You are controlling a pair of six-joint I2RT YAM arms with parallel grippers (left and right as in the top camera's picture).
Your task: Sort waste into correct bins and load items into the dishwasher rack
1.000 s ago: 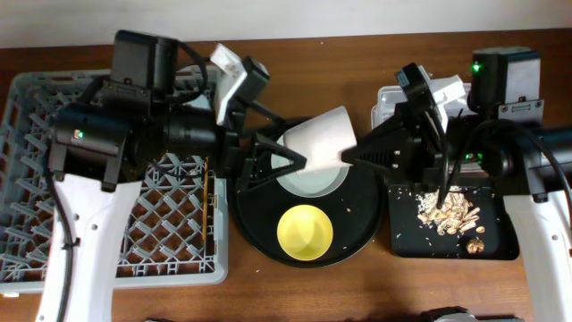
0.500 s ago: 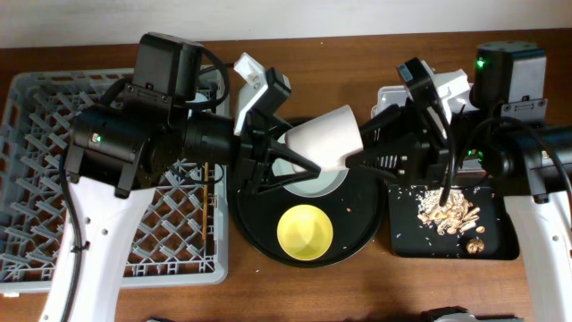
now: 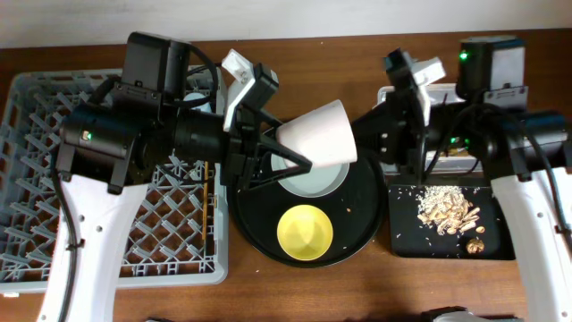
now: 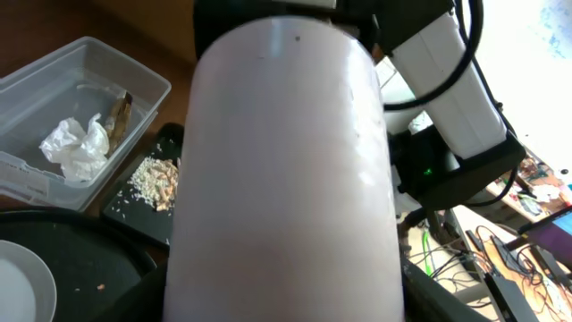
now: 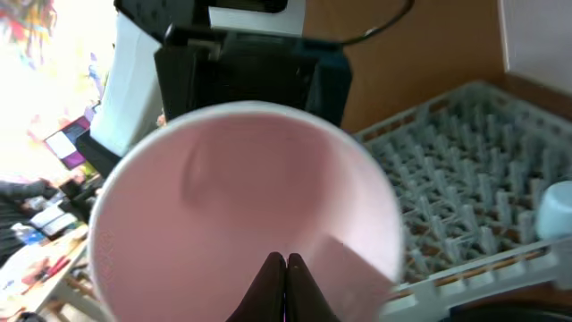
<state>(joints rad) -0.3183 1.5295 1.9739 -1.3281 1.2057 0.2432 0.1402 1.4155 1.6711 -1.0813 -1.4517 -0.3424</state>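
The pink cup [image 3: 317,134] hangs on its side above the round black tray, mouth toward the right arm. My left gripper [image 3: 277,152] is shut on the cup, which fills the left wrist view [image 4: 286,179]. My right gripper [image 3: 365,141] is shut, its fingertips [image 5: 286,261] at the cup's open mouth [image 5: 232,206]; I cannot tell if they touch it. The yellow bowl [image 3: 305,230] and pale plate [image 3: 315,179] lie on the round tray. Chopsticks [image 3: 209,201] lie in the grey rack [image 3: 36,179]. Food scraps [image 3: 447,213] lie in the flat black tray [image 3: 500,243].
The clear tub [image 4: 80,98] holds the white napkin [image 4: 76,148] and the snack wrapper [image 4: 119,112]. The round black tray [image 3: 259,224] sits between the rack and the bins. A pale blue cup [image 5: 556,210] shows in the rack at the right wrist view's edge.
The cup has risen and tilted up a little in the left gripper. The right gripper has moved only a little and is still at the cup's rim.
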